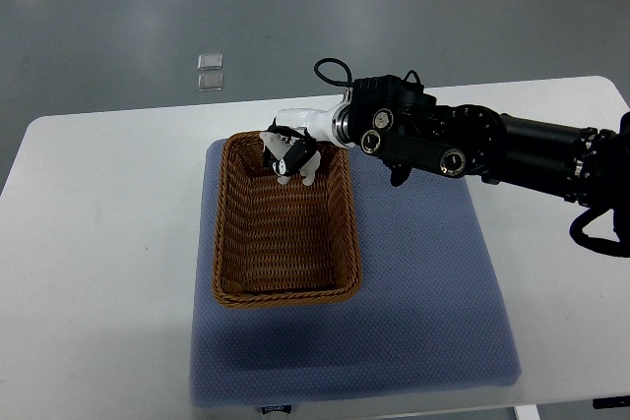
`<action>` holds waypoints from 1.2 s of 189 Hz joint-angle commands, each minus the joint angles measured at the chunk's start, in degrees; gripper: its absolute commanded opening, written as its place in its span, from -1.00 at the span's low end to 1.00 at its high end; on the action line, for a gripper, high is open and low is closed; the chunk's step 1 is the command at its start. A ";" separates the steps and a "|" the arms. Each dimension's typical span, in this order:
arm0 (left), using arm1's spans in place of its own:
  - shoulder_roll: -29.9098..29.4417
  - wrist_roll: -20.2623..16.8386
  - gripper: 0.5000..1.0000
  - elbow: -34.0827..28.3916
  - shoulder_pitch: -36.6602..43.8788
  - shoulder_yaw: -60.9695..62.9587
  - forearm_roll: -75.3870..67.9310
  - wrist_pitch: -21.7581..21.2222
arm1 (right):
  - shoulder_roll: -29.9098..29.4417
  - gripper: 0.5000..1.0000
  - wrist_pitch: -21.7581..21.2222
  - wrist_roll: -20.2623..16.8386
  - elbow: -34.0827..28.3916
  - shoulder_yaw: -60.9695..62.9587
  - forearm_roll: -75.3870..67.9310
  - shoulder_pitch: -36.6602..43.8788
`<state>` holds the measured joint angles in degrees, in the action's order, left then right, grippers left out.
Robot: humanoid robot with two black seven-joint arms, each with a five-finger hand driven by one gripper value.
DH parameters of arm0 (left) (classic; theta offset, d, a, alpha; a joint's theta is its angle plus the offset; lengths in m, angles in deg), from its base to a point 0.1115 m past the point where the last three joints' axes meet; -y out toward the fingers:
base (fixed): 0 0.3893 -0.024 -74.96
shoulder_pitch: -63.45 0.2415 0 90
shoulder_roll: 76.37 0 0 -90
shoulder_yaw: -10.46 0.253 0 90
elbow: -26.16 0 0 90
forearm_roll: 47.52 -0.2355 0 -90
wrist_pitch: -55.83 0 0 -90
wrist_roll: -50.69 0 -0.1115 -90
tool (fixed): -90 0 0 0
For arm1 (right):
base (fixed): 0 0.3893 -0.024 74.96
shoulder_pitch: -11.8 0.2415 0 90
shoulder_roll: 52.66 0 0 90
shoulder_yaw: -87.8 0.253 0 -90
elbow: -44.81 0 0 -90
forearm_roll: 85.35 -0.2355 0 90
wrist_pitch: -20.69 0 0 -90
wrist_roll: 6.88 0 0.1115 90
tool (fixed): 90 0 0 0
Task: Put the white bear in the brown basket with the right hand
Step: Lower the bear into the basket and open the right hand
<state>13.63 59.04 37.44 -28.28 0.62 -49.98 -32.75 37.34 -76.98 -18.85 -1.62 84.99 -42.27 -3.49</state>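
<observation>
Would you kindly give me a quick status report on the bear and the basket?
Right hand over far end of brown basket, fingers around something white, likely the white bear. Not yet released. Left hand out of view. Nothing in the way.

Basket interior is basically wide open, nothing lying on the woven floor, so plenty of room to drop straight down in the middle and near end. Only crowded bit is the far right corner, where the right hand hangs over the rim w/ its forearm stretched across the mat's far right side. Basket walls are the only thing to clear. Table on the left is bare, mat to the right of the basket is free too.
</observation>
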 commanded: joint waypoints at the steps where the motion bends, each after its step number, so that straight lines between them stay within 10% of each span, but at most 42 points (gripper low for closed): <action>1: 0.00 0.00 1.00 -0.02 -0.12 0.00 0.00 -0.01 | 0.00 -1.00 0.11 0.10 -0.85 0.00 -0.01 -1.24; 103: 0.00 0.00 1.00 0.06 -0.20 0.00 0.00 -0.01 | 0.00 -0.84 0.90 3.00 -1.90 -0.18 0.87 -4.41; 153: 0.00 0.00 1.00 -0.02 -0.20 0.00 0.00 -0.01 | 0.00 0.02 0.90 3.44 -1.90 -0.09 0.78 -4.76; 227: 0.00 0.00 1.00 -0.02 -0.20 0.00 0.00 -0.01 | 0.00 0.29 0.81 3.44 -2.26 -0.09 0.51 -4.32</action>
<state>13.63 59.04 37.41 -28.49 0.62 -49.98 -32.75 37.34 -76.09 -15.41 -3.68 84.90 -41.74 -7.92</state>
